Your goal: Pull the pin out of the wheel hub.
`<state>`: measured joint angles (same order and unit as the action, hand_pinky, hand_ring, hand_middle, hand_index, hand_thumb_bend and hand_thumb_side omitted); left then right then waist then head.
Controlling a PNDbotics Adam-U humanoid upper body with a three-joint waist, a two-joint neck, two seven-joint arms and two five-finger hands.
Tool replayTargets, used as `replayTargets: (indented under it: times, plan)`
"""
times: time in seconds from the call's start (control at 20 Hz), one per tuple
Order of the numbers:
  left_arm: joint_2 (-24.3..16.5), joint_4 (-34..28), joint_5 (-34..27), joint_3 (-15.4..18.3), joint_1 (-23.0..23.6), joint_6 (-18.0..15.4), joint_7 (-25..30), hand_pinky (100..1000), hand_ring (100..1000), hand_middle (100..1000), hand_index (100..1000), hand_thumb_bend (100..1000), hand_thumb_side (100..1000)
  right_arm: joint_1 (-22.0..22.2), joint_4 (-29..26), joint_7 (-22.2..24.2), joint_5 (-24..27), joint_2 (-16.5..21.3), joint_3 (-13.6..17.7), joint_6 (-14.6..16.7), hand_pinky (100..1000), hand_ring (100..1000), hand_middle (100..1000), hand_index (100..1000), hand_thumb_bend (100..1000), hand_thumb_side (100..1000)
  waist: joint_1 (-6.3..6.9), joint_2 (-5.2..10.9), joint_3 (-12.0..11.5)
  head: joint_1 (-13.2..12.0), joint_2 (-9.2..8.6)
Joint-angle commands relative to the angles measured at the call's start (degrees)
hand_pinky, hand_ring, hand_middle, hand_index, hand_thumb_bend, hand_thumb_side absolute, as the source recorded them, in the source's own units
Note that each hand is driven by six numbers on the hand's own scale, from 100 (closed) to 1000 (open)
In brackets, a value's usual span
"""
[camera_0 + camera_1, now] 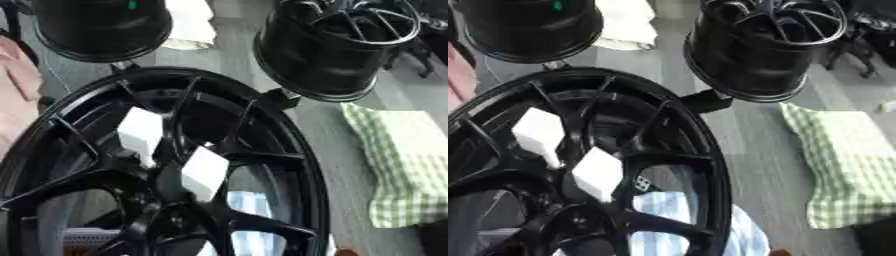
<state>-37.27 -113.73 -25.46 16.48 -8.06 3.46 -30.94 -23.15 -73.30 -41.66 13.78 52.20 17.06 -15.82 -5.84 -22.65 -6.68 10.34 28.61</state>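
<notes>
The large wheel hub looks like glossy black painted metal, its smooth spokes catching pale reflections. Behind it, two more black rims have the same sheen, over a matt grey floor. Right of the hub lies a soft green-and-white checked cloth; seen through its spokes, blue-and-white striped fabric.

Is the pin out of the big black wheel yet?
I can't tell. The big black wheel hub fills the view, with two white patches showing in front of its spokes, but I can make out no pin, in or out. Neither robot hand shows, so nothing is being pulled right now. Two more black wheels stand behind.
</notes>
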Motion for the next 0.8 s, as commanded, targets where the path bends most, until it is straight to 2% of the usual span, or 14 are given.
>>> replayTargets:
  times: [0.05, 0.2, 0.35, 0.5, 0.7, 0.8]
  plan:
    - [-1.18, -0.86, -0.11, 0.49, -0.16, 0.14, 0.05, 803, 765, 687, 801, 337, 669, -0.52, -0.59, -0.50, 0.91, 1.87, 1.16, -0.73, 861, 874, 834, 858, 100, 541, 0.05, 1.52, 0.13, 0.26, 0.19]
    - [-1.11, -0.86, -0.08, 0.56, -0.04, 0.17, -0.04, 803, 765, 687, 801, 337, 667, -1.01, -1.91, -1.33, 2.61, 1.55, 1.25, -0.02, 838, 840, 800, 831, 100, 604, 0.03, 1.55, 0.16, -1.15, 0.49]
    - [-1.16, -0.86, 0.05, 0.48, -0.14, 0.08, 0.00, 802, 764, 687, 801, 336, 666, -1.48, -6.67, -2.86, 4.51, 1.26, 0.45, 2.02, 828, 802, 754, 786, 100, 672, 0.13, 1.46, 0.17, -2.76, 0.75]
    - [-1.24, -0.86, 0.11, 0.22, -0.51, -0.01, 0.25, 802, 764, 687, 801, 336, 666, -2.35, -14.05, -2.16, 4.19, 0.92, -1.47, 4.48, 826, 771, 697, 756, 100, 684, 0.23, 1.37, 0.09, -3.81, 0.89]
    - [-1.37, -0.86, 0.22, -0.14, -1.00, -0.07, 0.68, 802, 764, 687, 801, 338, 663, -4.47, -23.59, 0.62, 2.22, 0.43, -4.94, 4.82, 841, 759, 673, 743, 100, 662, 0.29, 1.47, -0.10, -4.55, 2.34]
    - [-1.47, -0.86, 0.27, -0.20, -1.18, -0.15, 0.76, 801, 763, 687, 801, 337, 663, -5.67, -27.58, 2.12, 1.31, 0.22, -6.78, 4.55, 826, 750, 662, 738, 100, 623, 0.25, 1.50, -0.24, -4.65, 3.08]
